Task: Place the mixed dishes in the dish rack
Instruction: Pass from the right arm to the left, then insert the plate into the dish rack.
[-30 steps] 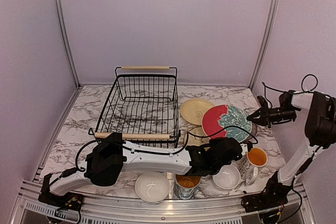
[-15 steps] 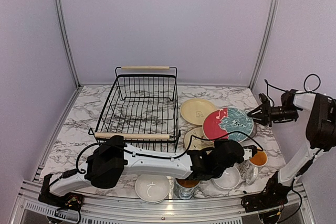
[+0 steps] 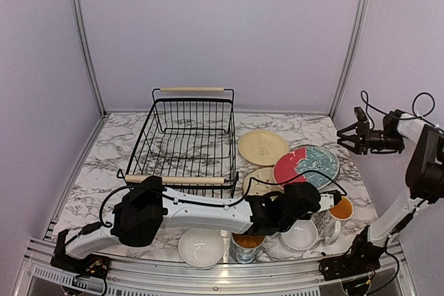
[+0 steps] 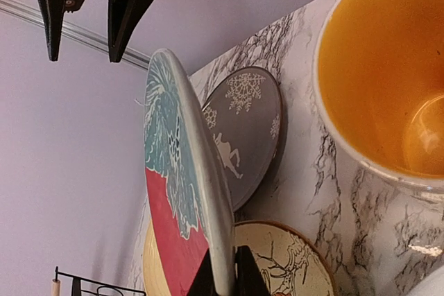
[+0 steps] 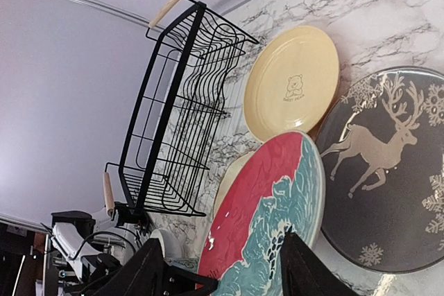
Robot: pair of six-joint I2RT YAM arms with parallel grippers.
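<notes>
Plate (image 3: pixel 305 164), bowls (image 3: pixel 201 247), mugs (image 3: pixel 338 211) outside dish rack (image 3: pixel 192 90)

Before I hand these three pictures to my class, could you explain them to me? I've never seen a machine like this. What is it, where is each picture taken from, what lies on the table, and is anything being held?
It is a pair of robot arms bolted at the near edge of a marble-patterned table. Each ends in a two-finger gripper.

The wide picture comes from a fixed camera above and behind the arms. The other two come from a small camera on each wrist.

On the table are a black wire dish rack, a pale yellow plate, a grey reindeer plate, a cream plate, two white bowls and two yellow-lined mugs.

The left gripper is pinched shut on the rim of a red-and-teal plate, holding it tilted up on edge. The right gripper hangs open in the air to the right, holding nothing.
</notes>
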